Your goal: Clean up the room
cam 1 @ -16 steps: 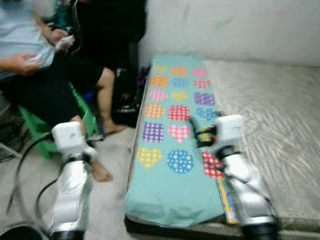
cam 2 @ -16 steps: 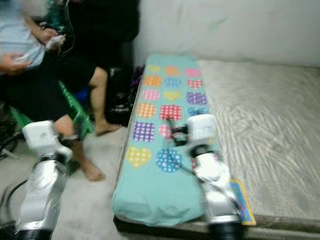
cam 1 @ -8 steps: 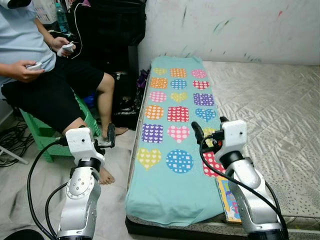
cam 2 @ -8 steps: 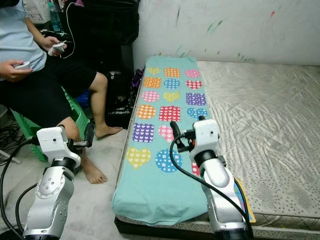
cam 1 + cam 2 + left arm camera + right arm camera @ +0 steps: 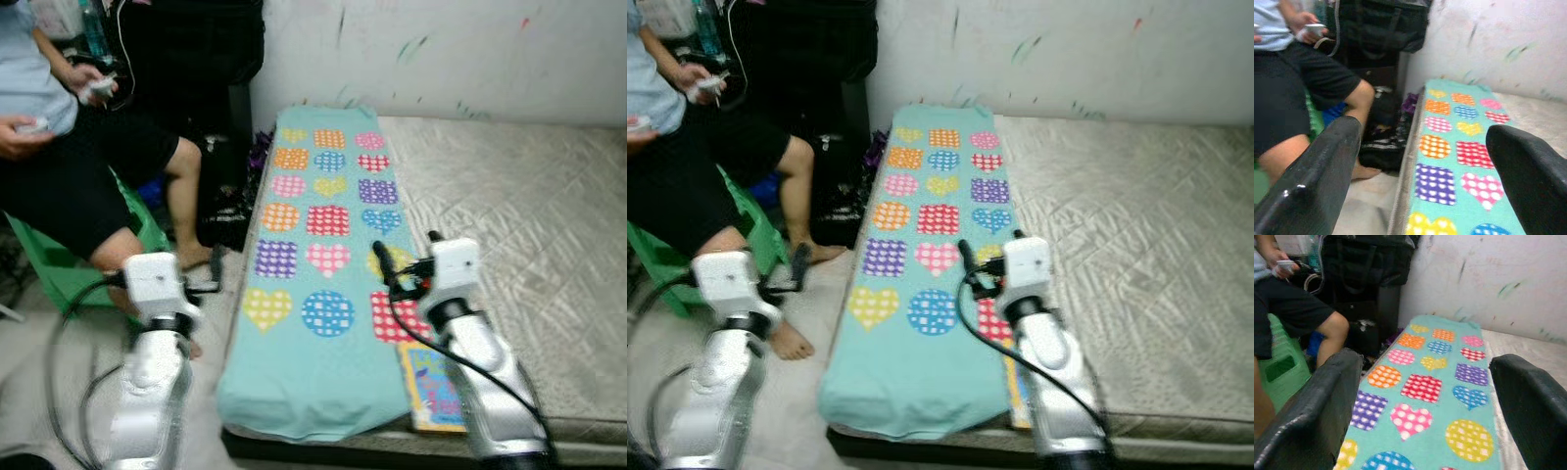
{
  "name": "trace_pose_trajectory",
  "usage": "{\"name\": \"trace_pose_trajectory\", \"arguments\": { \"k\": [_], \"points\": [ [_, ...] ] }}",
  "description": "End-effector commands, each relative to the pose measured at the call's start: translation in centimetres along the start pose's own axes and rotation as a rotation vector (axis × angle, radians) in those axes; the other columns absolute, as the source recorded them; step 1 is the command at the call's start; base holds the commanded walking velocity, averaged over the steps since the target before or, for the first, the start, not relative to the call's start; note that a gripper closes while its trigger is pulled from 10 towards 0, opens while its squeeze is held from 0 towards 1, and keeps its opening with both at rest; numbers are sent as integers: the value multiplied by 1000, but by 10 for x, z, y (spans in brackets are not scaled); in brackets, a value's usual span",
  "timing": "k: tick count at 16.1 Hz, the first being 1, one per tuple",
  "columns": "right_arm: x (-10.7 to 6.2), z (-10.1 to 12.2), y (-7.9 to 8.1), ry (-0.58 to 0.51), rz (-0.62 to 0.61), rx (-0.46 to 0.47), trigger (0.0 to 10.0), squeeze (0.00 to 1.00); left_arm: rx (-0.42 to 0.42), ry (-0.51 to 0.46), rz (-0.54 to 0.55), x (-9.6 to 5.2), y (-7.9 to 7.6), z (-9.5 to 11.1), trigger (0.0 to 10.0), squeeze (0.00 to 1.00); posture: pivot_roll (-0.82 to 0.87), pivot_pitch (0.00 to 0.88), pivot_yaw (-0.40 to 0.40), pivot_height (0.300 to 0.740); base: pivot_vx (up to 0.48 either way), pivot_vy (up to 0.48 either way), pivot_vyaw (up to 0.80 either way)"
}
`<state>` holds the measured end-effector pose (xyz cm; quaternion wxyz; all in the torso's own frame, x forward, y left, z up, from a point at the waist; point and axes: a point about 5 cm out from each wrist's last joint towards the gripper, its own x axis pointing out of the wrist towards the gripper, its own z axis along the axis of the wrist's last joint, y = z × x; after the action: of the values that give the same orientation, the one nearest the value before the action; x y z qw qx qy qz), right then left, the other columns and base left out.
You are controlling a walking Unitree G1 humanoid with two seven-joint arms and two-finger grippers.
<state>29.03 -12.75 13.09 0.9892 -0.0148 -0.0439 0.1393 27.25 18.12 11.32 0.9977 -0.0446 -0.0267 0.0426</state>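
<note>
The right gripper [image 5: 1425, 406] is spread wide, its two black fingers [image 5: 1312, 406] far apart with nothing between them and touching nothing. It hangs above the near half of a teal blanket [image 5: 323, 294] printed with coloured hearts, squares and dotted circles. In the head view the right gripper [image 5: 407, 264] sits over the blanket's right margin, just beside a yellow dotted patch and a red checked one. Directly below the right arm, at the blanket's near right corner, a colourful picture book [image 5: 433, 387] lies flat on the mattress [image 5: 529, 225], its inner edge lying on top of the blanket.

The left gripper [image 5: 1425, 176] is likewise wide open and empty, held off the bed's left edge over the pale floor [image 5: 211, 392]. In the head view the left gripper [image 5: 211, 274] points toward the blanket's long left edge, near it but apart.

Ahead of both grippers the blanket runs in a long strip to the marked white wall [image 5: 441, 49]. To the right of the right gripper the quilted mattress lies open and bare up to the wall. To the left of the left gripper a person [image 5: 69, 166] sits on a green stool [image 5: 59, 269], holding small pale devices in both hands, one bare foot on the floor close to the left arm. Beyond that leg, black bags [image 5: 220, 201] are piled against the bed's side under a large black bag with straps.
</note>
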Motion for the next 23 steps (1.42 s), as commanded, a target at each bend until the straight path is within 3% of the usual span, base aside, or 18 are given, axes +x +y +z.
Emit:
{"name": "trace_pose_trajectory", "arguments": {
  "k": [1,9,14,23],
  "points": [
    [-2,0,-5,4,-13,-11,10000,0,-6,-5,-32,2,-7,3,10000,0,-77,0,-18,740,0,-307,0],
    [-2,-1,-6,10,-11,-15,10000,0,-18,-5,-33,2,-11,4,10000,0,-80,0,-28,740,0,-302,0],
    [-2,-2,-6,13,-10,-18,10000,0,-69,-40,-99,1,-16,9,10000,0,-83,0,-26,740,0,0,0],
    [-2,-3,-6,13,-3,-24,10000,0,-75,-43,-124,0,-19,10,10000,0,-84,0,-29,740,53,0,0]
  ]
}}
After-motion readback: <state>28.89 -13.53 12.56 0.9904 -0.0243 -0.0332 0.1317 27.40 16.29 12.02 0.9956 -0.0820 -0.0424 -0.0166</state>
